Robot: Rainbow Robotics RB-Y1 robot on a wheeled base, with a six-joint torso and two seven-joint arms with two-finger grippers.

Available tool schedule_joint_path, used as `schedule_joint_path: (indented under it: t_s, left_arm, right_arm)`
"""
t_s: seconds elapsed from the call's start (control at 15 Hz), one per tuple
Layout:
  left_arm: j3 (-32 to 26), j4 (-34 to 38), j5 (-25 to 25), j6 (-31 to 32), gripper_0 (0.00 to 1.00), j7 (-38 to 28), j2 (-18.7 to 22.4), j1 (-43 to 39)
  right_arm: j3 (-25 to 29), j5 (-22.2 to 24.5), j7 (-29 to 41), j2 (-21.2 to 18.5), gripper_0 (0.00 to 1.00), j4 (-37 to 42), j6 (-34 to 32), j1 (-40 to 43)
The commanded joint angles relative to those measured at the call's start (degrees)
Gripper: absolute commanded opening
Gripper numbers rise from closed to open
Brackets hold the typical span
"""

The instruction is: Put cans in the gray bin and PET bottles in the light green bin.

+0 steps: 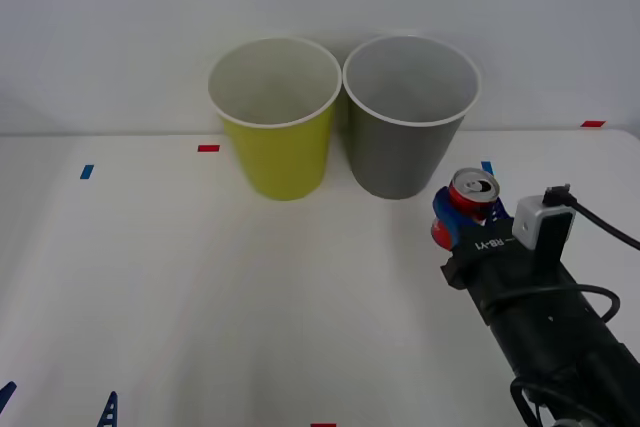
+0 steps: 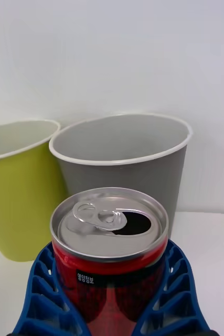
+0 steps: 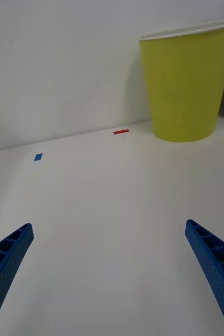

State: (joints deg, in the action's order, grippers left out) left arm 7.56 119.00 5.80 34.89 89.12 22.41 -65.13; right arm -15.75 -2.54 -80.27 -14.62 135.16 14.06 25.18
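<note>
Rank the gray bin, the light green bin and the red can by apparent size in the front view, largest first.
1-2. The gray bin and light green bin look alike in size; no ranking between them.
3. The red can, far smaller, held upright in the right gripper.

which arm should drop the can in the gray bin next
Right. The right gripper already clasps the can just in front of the gray bin. The left gripper hangs open and empty at the table's near left edge.
</note>
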Motion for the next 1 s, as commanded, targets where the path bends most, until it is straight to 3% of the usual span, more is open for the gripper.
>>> schedule_joint_path:
  t_s: [0.07, 0.2, 0.33, 0.67, 1.0]
  left_arm:
    - [0.0, 0.0, 0.0, 0.0, 1.00, 0.0, 0.0, 0.0]
    - [0.0, 0.0, 0.0, 0.0, 1.00, 0.0, 0.0, 0.0]
    - [0.0, 0.0, 0.0, 0.0, 1.00, 0.0, 0.0, 0.0]
    - [0.0, 0.0, 0.0, 0.0, 1.00, 0.0, 0.0, 0.0]
    - [0.0, 0.0, 0.0, 0.0, 1.00, 0.0, 0.0, 0.0]
  right_arm:
    - [0.0, 3.6, 6.7, -0.1, 0.03, 4.8, 8.4, -3.4]
    - [-1.6, 13.8, 14.1, -0.1, 0.02, 6.4, 12.9, -6.1]
    - [-3.4, 19.3, 20.6, -0.1, 0.03, 9.2, 19.9, -8.7]
    - [-6.3, 22.8, 27.4, -1.3, 0.02, 13.5, 33.8, -17.4]
    - [-5.2, 23.0, 25.6, -2.3, 0.02, 13.5, 35.3, -22.6]
